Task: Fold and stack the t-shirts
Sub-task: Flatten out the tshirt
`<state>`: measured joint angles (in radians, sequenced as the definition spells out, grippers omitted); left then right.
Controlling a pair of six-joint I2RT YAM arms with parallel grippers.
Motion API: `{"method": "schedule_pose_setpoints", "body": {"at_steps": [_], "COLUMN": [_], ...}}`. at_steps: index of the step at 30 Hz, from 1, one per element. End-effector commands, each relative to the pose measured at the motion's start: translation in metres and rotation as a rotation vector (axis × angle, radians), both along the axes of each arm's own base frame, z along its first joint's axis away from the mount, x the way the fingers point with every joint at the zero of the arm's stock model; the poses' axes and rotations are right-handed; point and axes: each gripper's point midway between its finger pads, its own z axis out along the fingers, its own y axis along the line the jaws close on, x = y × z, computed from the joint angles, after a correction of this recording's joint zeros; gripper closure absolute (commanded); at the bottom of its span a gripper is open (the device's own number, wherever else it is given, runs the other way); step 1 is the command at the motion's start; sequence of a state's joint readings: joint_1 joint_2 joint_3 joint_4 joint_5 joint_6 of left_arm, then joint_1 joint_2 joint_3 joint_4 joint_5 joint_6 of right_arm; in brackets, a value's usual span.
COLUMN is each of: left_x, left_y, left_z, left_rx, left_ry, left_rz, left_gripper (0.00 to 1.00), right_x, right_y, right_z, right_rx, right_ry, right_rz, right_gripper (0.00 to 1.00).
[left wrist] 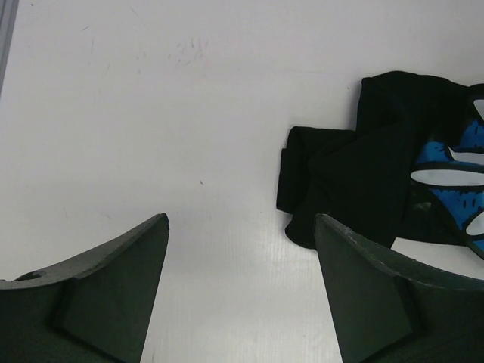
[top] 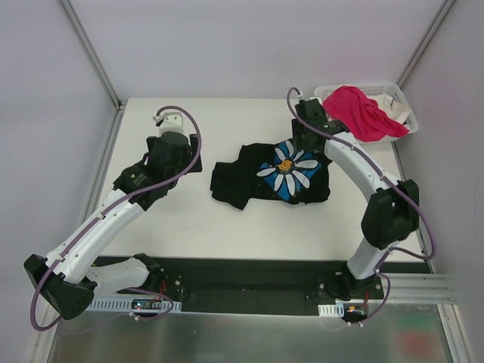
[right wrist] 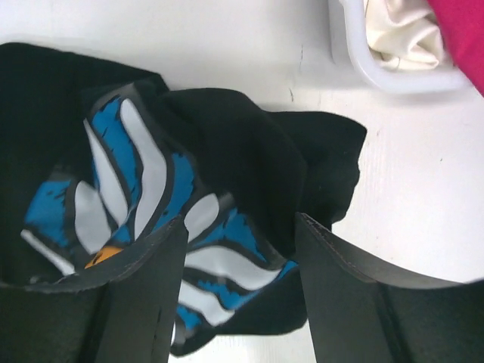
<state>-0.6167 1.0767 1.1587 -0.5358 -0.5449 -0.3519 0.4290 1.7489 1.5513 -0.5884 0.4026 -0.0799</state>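
At the near edge we saw a black plate (top: 249, 276) carrying both arm bases, and beyond it the table (top: 189, 219): a flat, matte white top, faintly scuffed in the left wrist view. The left gripper (left wrist: 240, 227) hung over bare table at the left, its dark, wedge-shaped fingers spread wide with nothing between them. The black shirt (top: 265, 178) lay crumpled at mid-table, unfolded, a soft heap with rolled edges and a sleeve bunched out to its left side. Its daisy (top: 290, 168) faced up on the right half: long white petals outlined in black on a blue ground, an orange centre, the print creased by the folds. The right gripper (right wrist: 240, 223) stood directly over that print, fingers parted, the cloth showing in the gap between them; we saw no fabric pinched.

At the far right corner sat the basket (top: 333, 91), white moulded plastic with a rounded rim. The pink shirt (top: 363, 112) was draped over it, spilling across the front rim, and the white shirt (top: 389, 102) lay rumpled in it beside the pink one. Plain white walls (top: 265, 45) closed the space, joined by slim metal posts (top: 91, 53).
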Motion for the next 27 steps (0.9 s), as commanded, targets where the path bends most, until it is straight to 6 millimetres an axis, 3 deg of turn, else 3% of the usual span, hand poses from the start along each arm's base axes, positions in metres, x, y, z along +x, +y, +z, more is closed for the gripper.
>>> {"method": "schedule_pose_setpoints", "body": {"at_steps": [1, 2, 5, 7, 10, 11, 14, 19, 20, 25, 27], "left_x": [0.003, 0.003, 0.006, 0.007, 0.001, 0.0, -0.004, -0.01, -0.01, -0.016, -0.017], "left_y": [-0.015, -0.019, -0.027, -0.036, -0.053, -0.055, -0.06, -0.072, -0.073, -0.086, -0.092], "left_z": [0.01, 0.007, 0.003, 0.001, -0.002, -0.003, -0.008, -0.022, -0.025, -0.057, -0.069], "left_rx": [-0.013, -0.009, 0.033, 0.044, 0.031, 0.032, 0.044, 0.064, 0.073, 0.129, 0.13], "left_ry": [-0.013, -0.001, 0.016, 0.022, 0.044, 0.048, 0.064, 0.108, 0.119, 0.29, 0.339], "left_rz": [-0.073, -0.097, -0.164, -0.227, -0.345, -0.366, -0.419, -0.531, -0.541, -0.654, -0.684], "left_gripper": [0.23, 0.23, 0.23, 0.22, 0.22, 0.22, 0.22, 0.21, 0.21, 0.21, 0.21], "right_x": [-0.024, -0.029, -0.029, -0.02, -0.032, -0.037, -0.044, -0.063, -0.063, -0.081, -0.082], "right_y": [0.002, -0.001, -0.011, -0.033, -0.024, -0.025, -0.035, -0.037, -0.034, -0.039, -0.042], "right_z": [0.057, 0.065, 0.058, 0.05, 0.039, 0.023, 0.018, -0.013, -0.004, -0.018, -0.016], "right_rx": [0.123, 0.132, 0.129, 0.134, 0.199, 0.202, 0.197, 0.233, 0.263, 0.26, 0.254], "right_ry": [-0.13, -0.152, -0.159, -0.12, -0.067, -0.059, -0.087, -0.011, -0.052, -0.023, -0.039], "right_rz": [0.004, 0.001, -0.011, -0.083, -0.045, -0.043, -0.064, -0.099, -0.09, -0.09, -0.098], "right_gripper": [0.39, 0.39, 0.38, 0.37, 0.37, 0.37, 0.36, 0.37, 0.36, 0.36, 0.36]}}
